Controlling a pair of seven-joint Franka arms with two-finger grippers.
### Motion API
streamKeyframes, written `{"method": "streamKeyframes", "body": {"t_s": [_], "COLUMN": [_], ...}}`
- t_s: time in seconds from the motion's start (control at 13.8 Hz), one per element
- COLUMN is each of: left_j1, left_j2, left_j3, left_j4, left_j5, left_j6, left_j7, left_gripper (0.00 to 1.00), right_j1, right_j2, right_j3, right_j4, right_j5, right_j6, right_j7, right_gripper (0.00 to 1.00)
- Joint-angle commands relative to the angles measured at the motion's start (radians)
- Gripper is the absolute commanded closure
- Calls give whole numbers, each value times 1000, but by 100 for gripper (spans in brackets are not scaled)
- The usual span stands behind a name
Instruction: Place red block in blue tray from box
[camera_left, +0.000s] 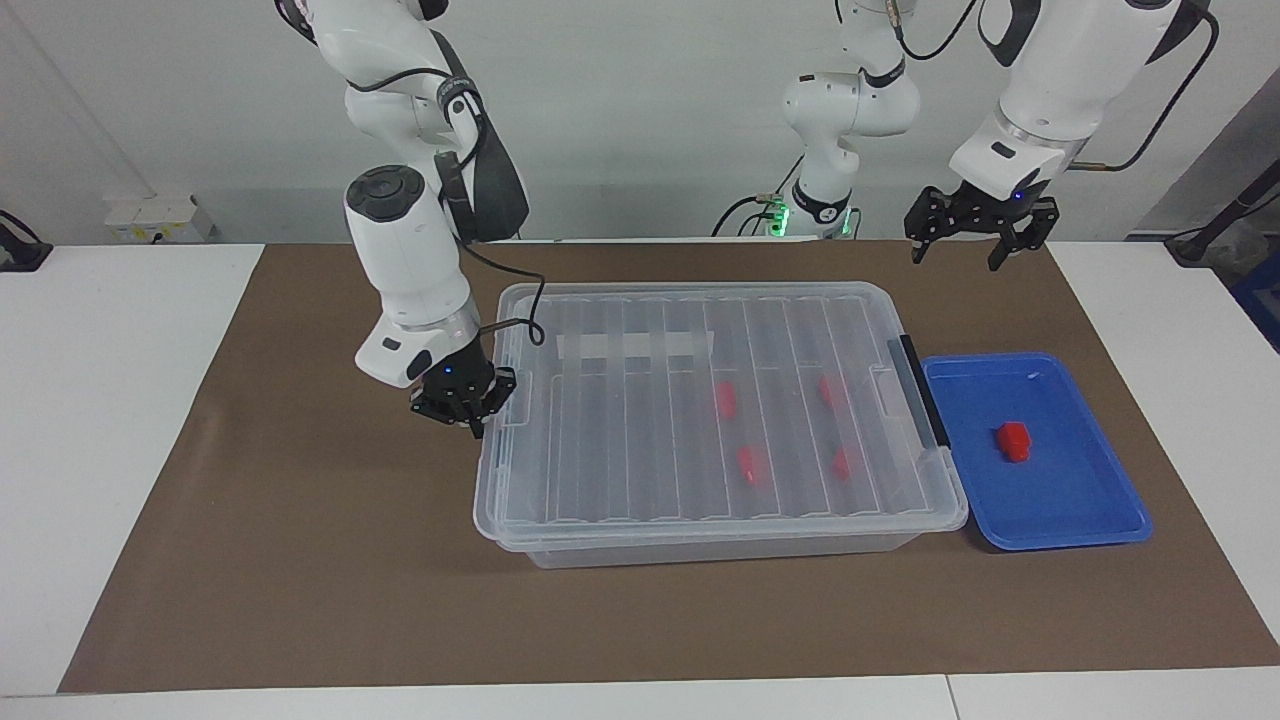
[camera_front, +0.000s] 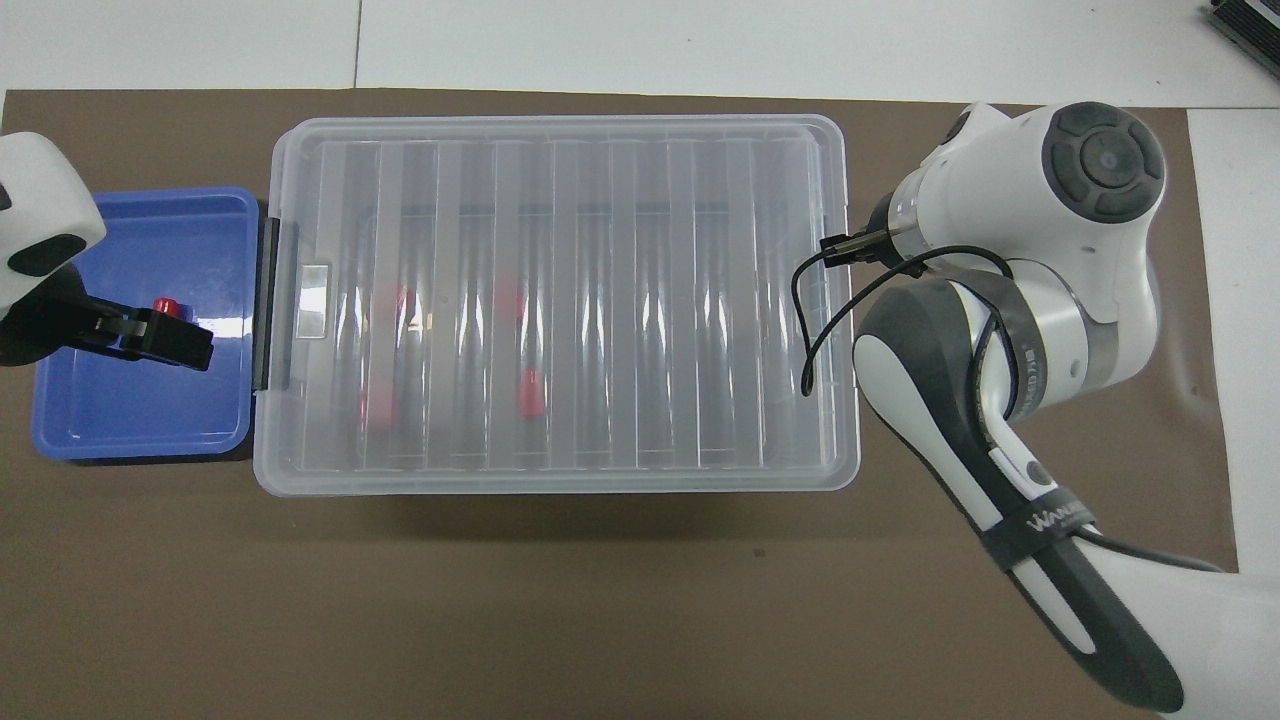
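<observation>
- Right gripper (camera_left: 463, 402): black, blocky, hung low at the box's end wall toward the right arm's end of the table, just beside the lid's rim; cannot tell whether the fingers stand apart or together, nor whether touching the lid.
- Left gripper (camera_left: 978, 232): black, raised in the air over the blue tray; fingers (camera_left: 918, 243) spread apart, nothing between them.
- Box (camera_left: 700, 300): large, rectangular, clear plastic with rounded corners, lying lengthwise at the middle of the mat; lid on, transparent and ribbed in parallel ridges.
- Black clip handle (camera_left: 921, 390): narrow bar on the box's end next to the tray.
- Whitish light reflection (camera_left: 634, 346): across the ribs on the lid's part nearer to the robots.
- Four blurred red shapes (camera_left: 726, 398) under the lid, in the half of the box toward the left arm's end.
- Blue tray (camera_left: 1090, 500): shallow, glossy bright blue plastic, rounded corners and raised rim, just beside the box's handle end.
- Red block (camera_left: 1013, 440): small, chunky, bright red, resting alone on the tray's floor near its middle.
- Brown mat (camera_left: 300, 560): smooth, dull, spread over the white table (camera_left: 90, 400).
</observation>
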Motion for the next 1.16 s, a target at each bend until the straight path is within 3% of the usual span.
{"method": "streamKeyframes", "body": {"t_s": [0.0,0.29,0.8,0.87,0.95,1.09], "left_j1": [8,9,-23,-21,-21,-21], "left_j2": [10,7,-15,-15,-13,-19], "left_j3": [4,-22,-22,-15,-22,-22], "left_j4": [7,-32,-22,-13,-8,-11], "left_j5": [17,15,17,17,17,17], "left_j6": [16,114,27,7,11,23], "left_j7": [-12,-98,-118,-117,-118,-112], "left_gripper": [0,0,0,0,0,0], "right_j1": [5,-3,-75,-85,-95,-104], "right_j2": [-20,-45,-218,-226,-244,-258], "right_j3": [5,5,0,-3,-3,-6], "right_j4": [-19,-17,-122,-103,-102,-79], "right_j5": [16,16,16,14,14,8], "right_j6": [-10,-19,-139,-187,-220,-255], "right_j7": [20,25,232,232,232,231], "right_gripper": [100,100,100,78,6,0]}}
